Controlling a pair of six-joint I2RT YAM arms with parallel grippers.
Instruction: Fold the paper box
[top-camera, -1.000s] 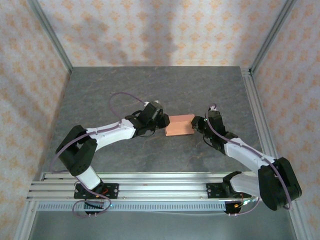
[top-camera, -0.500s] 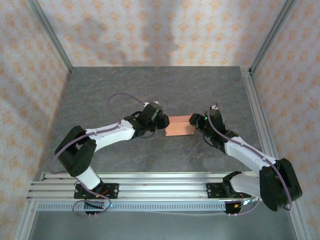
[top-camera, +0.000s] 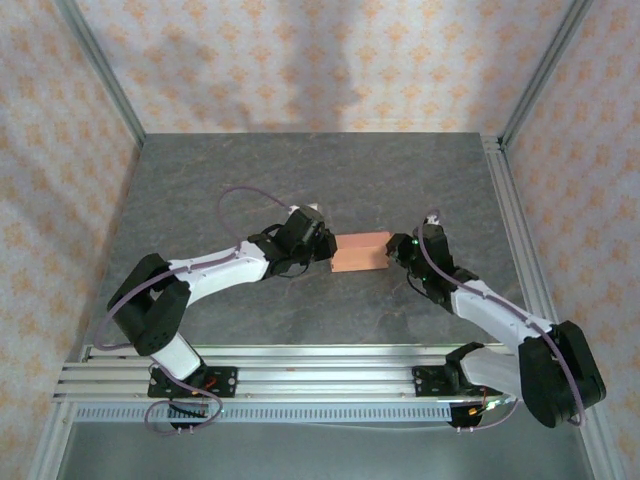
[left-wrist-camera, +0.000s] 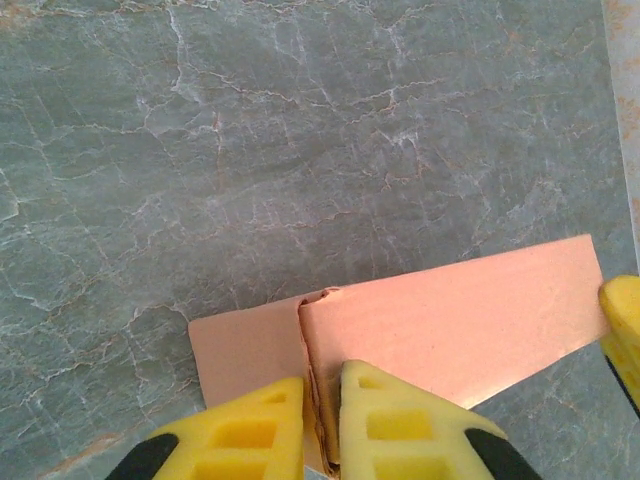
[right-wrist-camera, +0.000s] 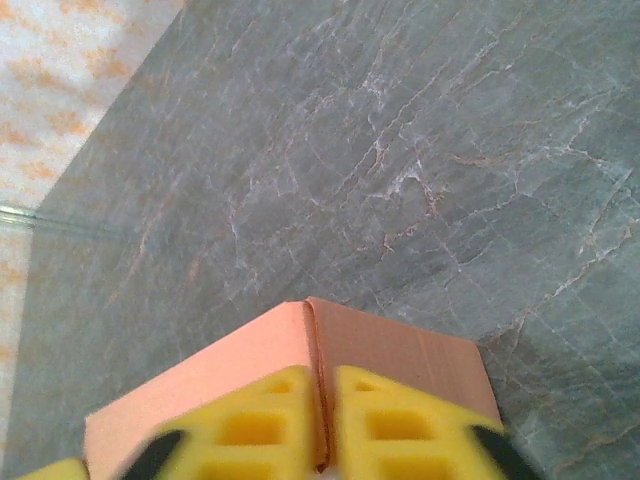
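Paper box (top-camera: 360, 251): one salmon-pink piece, centre of the overhead frame, held above the grey table (top-camera: 300, 170).
My left gripper (left-wrist-camera: 322, 425): pinching its left end at a crease.
My right gripper (right-wrist-camera: 320, 420): pinching its right end seam.
Progress: body looks folded into a rectangle; I judge end flaps remain.
Count: one box, two grippers.

the left tool (left-wrist-camera: 320, 388) pinched tighter on the paper box (left-wrist-camera: 450, 320); the right tool (right-wrist-camera: 320, 378) reopened, then reclamped.
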